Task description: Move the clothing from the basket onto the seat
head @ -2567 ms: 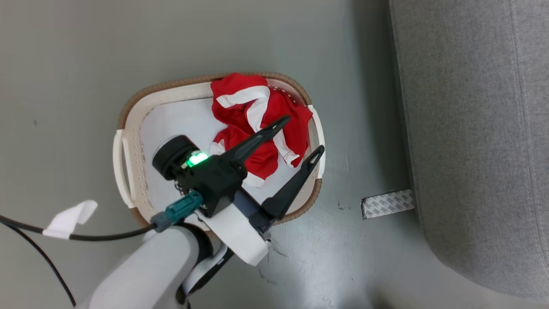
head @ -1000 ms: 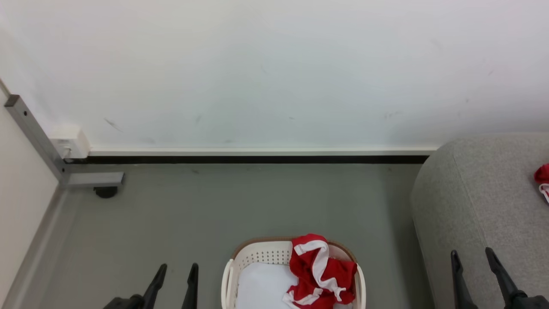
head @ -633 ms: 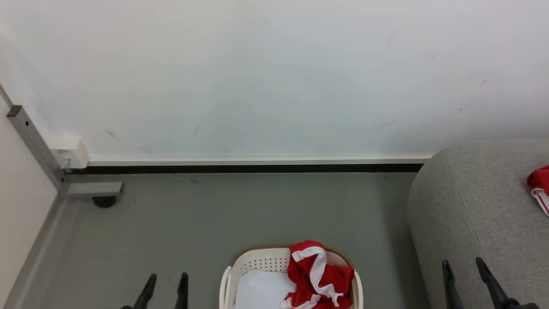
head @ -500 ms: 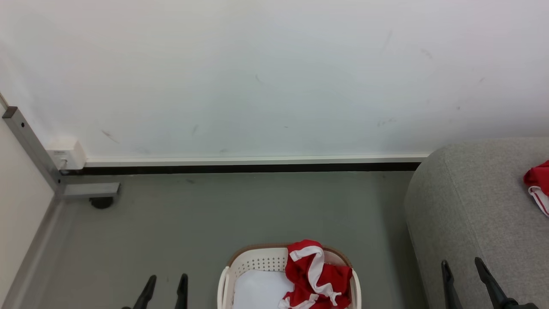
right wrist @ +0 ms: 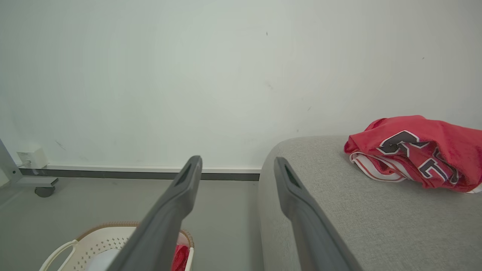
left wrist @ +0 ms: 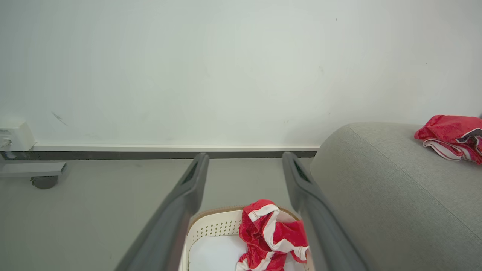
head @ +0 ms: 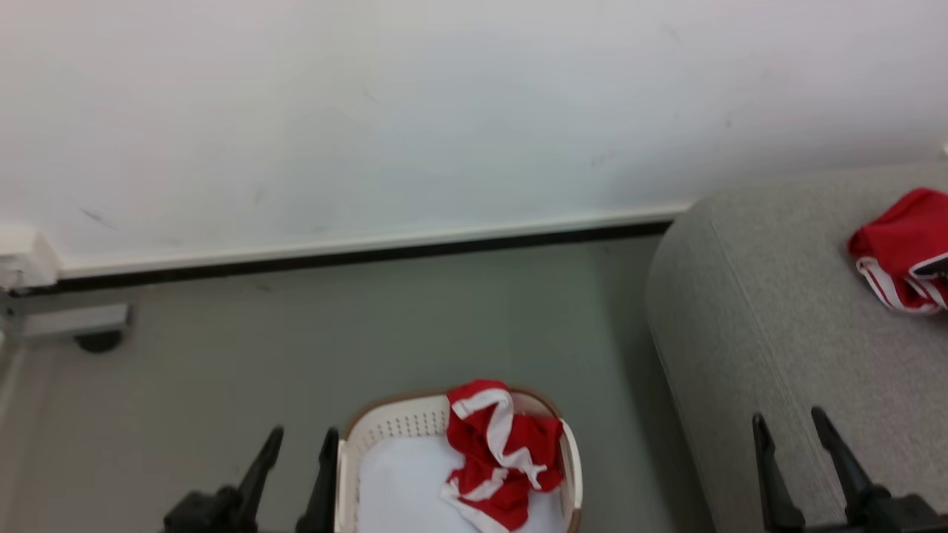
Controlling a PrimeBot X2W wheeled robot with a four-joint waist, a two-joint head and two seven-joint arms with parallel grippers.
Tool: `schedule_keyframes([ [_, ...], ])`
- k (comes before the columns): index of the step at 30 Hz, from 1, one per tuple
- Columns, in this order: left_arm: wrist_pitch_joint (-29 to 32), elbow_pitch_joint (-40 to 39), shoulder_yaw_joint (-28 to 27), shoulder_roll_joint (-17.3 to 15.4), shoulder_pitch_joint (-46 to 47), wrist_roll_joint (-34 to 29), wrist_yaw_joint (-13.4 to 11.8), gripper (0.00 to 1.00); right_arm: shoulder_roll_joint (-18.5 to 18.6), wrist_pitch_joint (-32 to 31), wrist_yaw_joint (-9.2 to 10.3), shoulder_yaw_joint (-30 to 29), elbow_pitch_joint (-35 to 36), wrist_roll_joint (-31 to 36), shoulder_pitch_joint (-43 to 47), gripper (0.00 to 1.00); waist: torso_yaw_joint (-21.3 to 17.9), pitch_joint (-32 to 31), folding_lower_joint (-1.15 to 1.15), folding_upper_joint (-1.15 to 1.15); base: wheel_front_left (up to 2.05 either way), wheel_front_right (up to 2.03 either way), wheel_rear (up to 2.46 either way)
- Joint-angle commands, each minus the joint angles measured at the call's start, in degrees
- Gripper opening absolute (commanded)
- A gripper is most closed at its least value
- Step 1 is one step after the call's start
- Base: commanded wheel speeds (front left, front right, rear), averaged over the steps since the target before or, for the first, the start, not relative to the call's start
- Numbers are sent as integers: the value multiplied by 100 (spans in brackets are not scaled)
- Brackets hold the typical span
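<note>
A crumpled red garment with white trim (head: 500, 451) (left wrist: 273, 237) lies in the right half of the white basket (head: 385, 429) (left wrist: 214, 227) (right wrist: 90, 241) on the floor. A second red garment with black-and-white numerals (head: 900, 252) (left wrist: 450, 137) (right wrist: 418, 152) rests on the grey seat (head: 785, 311) (left wrist: 376, 180) (right wrist: 339, 210). My left gripper (head: 302, 444) (left wrist: 244, 160) stands open and empty just left of the basket. At the seat's near edge my right gripper (head: 789, 422) (right wrist: 237, 163) is open and empty too.
A white wall with a white and dark baseboard (head: 355, 248) runs behind the basket. A grey metal frame foot on a castor (head: 81, 329) (left wrist: 41, 177) and a white wall box (head: 22, 255) sit at far left. Grey floor (head: 370, 333) lies between basket and wall.
The head camera has swung from looking straight down into the basket to facing the wall, then panned right and tilted. My left gripper has drawn back from over the basket. The clothing has not moved.
</note>
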State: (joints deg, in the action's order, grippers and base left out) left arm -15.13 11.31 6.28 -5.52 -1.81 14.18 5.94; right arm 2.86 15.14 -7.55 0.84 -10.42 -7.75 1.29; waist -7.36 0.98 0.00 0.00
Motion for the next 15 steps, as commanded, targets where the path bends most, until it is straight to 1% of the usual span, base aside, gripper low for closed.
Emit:
schedule_keyframes([
  [1, -3, -19, 30, -60, 302, -105, 46, 100, 7, 0, 12, 17, 137, -8, -197, 100, -339, 570, 0, 0, 0, 0, 0],
  [4, -3, 91, 145, -182, 745, -172, 100, 100, 6, 0, 12, 65, 353, -95, -392, 100, -587, 1113, 0, 0, 0, 0, 0],
  [8, 34, 385, 405, -382, 1511, -216, 134, 100, 5, 0, 12, -26, 724, -144, -703, 100, -859, 1816, 0, 0, 0, 0, 0],
  [12, 220, 745, 725, -562, 2259, -285, 151, 100, 3, 0, 12, -136, 1075, -197, -1003, 100, -1032, 2470, 0, 0, 0, 0, 0],
  [15, 408, 980, 999, -648, 2798, -294, 148, 100, 2, 0, 12, -213, 1301, -269, -1228, 100, -1081, 2953, 0, 0, 0, 0, 0],
])
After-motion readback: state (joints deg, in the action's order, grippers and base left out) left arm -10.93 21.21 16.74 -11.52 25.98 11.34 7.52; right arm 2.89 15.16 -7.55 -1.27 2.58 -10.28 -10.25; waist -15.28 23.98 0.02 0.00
